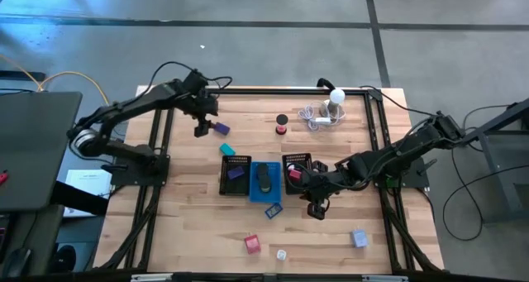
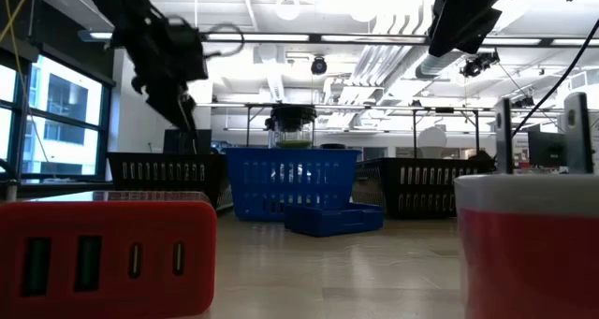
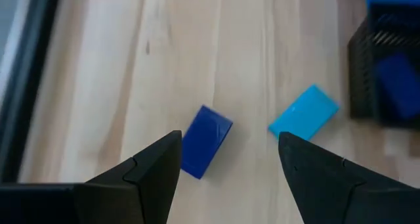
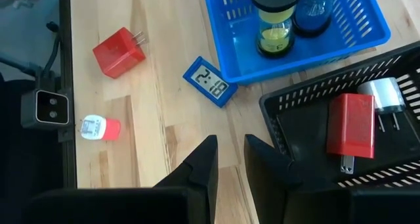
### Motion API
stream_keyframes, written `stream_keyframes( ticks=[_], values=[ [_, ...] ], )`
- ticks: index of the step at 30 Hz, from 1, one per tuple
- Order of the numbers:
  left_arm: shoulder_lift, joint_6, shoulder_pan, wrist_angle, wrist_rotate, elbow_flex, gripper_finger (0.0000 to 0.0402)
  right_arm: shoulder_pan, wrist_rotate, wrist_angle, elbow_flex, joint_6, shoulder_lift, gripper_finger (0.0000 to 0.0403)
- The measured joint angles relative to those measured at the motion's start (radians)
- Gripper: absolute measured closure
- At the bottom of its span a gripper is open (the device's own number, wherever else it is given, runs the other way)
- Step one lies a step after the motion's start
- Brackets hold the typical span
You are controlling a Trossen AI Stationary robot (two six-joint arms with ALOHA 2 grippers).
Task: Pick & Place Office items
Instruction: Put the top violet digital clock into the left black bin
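- Left gripper [image 3: 226,165]: over the far left part of the wooden table [image 1: 190,224], fingers spread wide and holding nothing; a dark blue block [image 3: 205,140] lies on the wood below the gap, with a teal block [image 3: 304,112] just to its right, the two apart.
- Right gripper [image 4: 228,159]: over the table just near the right black mesh tray [image 4: 308,129], fingers [image 4: 202,165] drawn almost together with a narrow gap and nothing between them.
- Right black mesh tray: holds a red charger [image 4: 351,127] and a white plug [image 4: 384,96], side by side.
- Blue tray [image 4: 239,60]: centre of the table, between the two black trays; holds a sand timer [image 4: 274,17] and a dark round item behind it.
- Left black mesh tray [image 1: 235,174]: contains a purple block [image 1: 236,173].
- Small blue clock [image 4: 209,81]: flat on the wood, just near the blue tray.
- Loose items at the near edge: red plug block [image 4: 118,51], small red-and-white piece [image 4: 100,128], light blue block [image 1: 359,237] further right.
- Far side: black-and-red spool [image 1: 282,123], left of the white bulb [image 1: 335,97] with its coiled cable.
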Motion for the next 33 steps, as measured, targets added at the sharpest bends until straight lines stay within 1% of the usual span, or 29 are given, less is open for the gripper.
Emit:
stream_keyframes(
  ticks=[3,6,8,11,20,23,27,33],
  values=[
    [0.073,0.096,0.014,0.004,0.003,0.0,0.0157,0.0,0.0,0.0,0.0,-0.001,0.0,0.0339],
    [0.133,0.225,0.015,0.018,0.001,0.0,0.0157,0.0,0.0,0.0,0.0,-0.006,0.0,0.0339],
    [0.16,0.286,0.015,0.029,0.001,0.0,0.0157,0.0,0.0,0.0,0.0,-0.01,0.0,0.0339],
    [0.177,0.339,0.015,0.039,0.0,0.0,0.0157,0.0,0.0,0.0,0.0,-0.01,0.0,0.0339],
    [0.178,0.346,0.025,0.059,-0.001,0.0,0.0157,0.0,0.0,0.019,0.0,-0.013,0.0,0.0339],
    [0.189,0.324,0.026,0.068,-0.003,0.0,0.0157,0.0,0.0,0.037,0.0,-0.025,0.0,0.0339],
    [0.215,0.293,0.026,0.076,-0.065,0.0,0.0157,0.0,0.0,0.045,0.0,-0.031,0.0,0.0339],
    [0.263,0.324,0.026,0.081,-0.072,0.0,0.0157,0.0,0.0,0.045,0.0,-0.039,0.0,0.0339]
  ],
)
